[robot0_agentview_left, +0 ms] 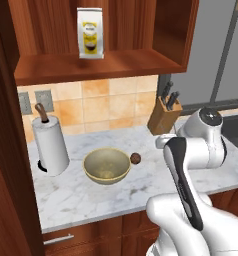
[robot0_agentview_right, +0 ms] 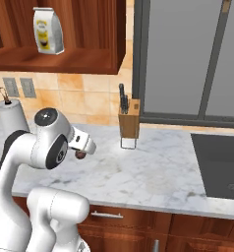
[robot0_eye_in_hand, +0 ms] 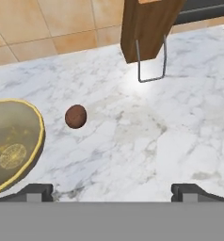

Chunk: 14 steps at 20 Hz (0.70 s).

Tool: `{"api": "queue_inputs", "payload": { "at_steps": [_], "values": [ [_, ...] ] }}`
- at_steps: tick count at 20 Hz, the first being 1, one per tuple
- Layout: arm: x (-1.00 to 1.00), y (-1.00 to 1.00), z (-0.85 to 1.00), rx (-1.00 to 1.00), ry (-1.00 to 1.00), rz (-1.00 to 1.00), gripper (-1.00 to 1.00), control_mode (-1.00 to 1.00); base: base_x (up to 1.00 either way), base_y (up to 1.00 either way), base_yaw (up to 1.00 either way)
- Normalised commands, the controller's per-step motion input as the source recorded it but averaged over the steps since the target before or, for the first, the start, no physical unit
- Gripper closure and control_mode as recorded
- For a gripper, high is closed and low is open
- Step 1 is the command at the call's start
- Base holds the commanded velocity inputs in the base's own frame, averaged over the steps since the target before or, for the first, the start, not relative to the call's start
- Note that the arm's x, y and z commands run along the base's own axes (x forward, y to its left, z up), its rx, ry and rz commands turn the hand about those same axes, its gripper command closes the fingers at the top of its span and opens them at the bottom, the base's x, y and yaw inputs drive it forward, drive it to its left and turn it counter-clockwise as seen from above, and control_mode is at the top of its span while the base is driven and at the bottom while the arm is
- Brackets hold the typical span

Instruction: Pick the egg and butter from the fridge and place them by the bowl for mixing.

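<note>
Marble counter [robot0_agentview_left: 91, 197]: near strip in front of the bowl [robot0_agentview_left: 106, 165] is bare, wide enough for a gripper to pass. Bowl sits mid-counter w/ the egg [robot0_agentview_left: 135, 158] just beside its right rim, small gap between them. Paper towel roll [robot0_agentview_left: 50, 144] stands upright left of bowl, close, blocks that side. Knife block [robot0_agentview_left: 164, 114] stands far right against the tiled wall, tilted on a wire stand [robot0_eye_in_hand: 151, 61]; bare marble between it and the egg. Gripper [robot0_eye_in_hand: 112, 192] hovers over that bare patch, jaws spread wide, nothing between them. Overhead shelf [robot0_agentview_left: 98, 67] w/ a bag [robot0_agentview_left: 90, 33] caps headroom at the far side. Right of block, counter [robot0_agentview_right: 153, 172] runs bare to the dark sink [robot0_agentview_right: 219, 165].
</note>
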Motion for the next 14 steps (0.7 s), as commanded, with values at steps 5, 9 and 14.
{"api": "queue_inputs", "payload": {
  "at_steps": [5, 9, 14],
  "values": [
    [0.0, 0.0, 0.0, 0.0, 0.0, 0.0, -1.0, 1.0, -0.03, -0.06, -0.65],
    [0.0, 0.0, 0.0, 0.0, 0.0, 0.0, -1.0, 1.0, 0.0, 0.0, -0.97],
    [0.0, 0.0, 0.0, 0.0, 0.0, 0.0, -1.0, 1.0, 0.0, 0.01, -0.99]
  ]
}}
